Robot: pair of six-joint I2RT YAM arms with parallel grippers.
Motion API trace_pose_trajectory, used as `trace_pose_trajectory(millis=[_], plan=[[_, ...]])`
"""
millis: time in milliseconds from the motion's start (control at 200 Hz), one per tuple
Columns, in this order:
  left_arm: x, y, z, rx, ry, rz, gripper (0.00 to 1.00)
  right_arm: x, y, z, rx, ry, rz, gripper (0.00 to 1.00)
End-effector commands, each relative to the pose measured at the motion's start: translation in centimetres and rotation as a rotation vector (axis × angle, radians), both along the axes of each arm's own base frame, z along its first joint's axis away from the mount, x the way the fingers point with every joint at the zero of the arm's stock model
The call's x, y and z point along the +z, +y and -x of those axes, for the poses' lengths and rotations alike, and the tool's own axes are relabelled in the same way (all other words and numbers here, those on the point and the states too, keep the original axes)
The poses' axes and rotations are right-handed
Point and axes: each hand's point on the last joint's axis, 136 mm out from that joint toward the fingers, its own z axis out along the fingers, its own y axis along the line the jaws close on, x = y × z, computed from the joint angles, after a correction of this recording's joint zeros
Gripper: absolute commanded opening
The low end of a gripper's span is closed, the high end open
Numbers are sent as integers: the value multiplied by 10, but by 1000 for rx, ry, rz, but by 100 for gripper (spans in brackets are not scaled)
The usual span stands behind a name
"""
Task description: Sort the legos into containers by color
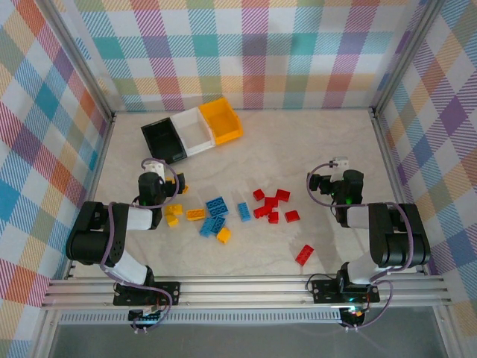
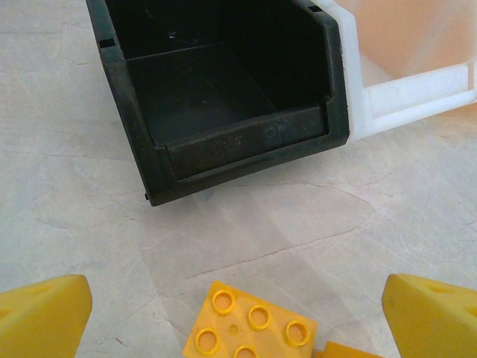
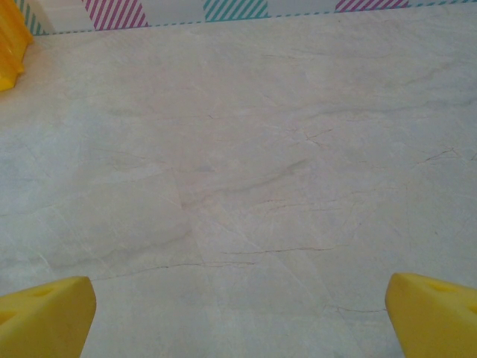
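Both arms' jaws are hanging wide and empty, the left over a yellow brick (image 2: 250, 328) just short of the black bin (image 2: 246, 142), the other legos (image 1: 217, 206) lying loose on the desk (image 1: 320, 156), so an off-centre close is risking nipping its neighbour (image 2: 346, 350) or flicking it away.

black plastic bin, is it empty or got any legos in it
Empty: the black rectangular plastic bin has a bare floor, nothing inside.
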Motion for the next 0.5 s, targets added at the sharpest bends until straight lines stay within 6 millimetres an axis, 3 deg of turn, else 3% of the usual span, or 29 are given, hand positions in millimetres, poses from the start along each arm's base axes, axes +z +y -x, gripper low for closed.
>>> trace_pose_trajectory(millis=[0, 190, 340, 495], plan=[[4, 1, 0, -3, -13, -7, 100, 7, -1, -6, -9, -18, -8, 100], [8, 3, -1, 4, -13, -6, 100, 7, -1, -6, -11, -22, -8, 100], [29, 12, -4, 65, 37, -11, 100, 17, -22, -10, -141, 54, -2, 100], [57, 26, 11, 170, 66, 20, 100, 48, -27, -13, -194, 116, -44, 100]])
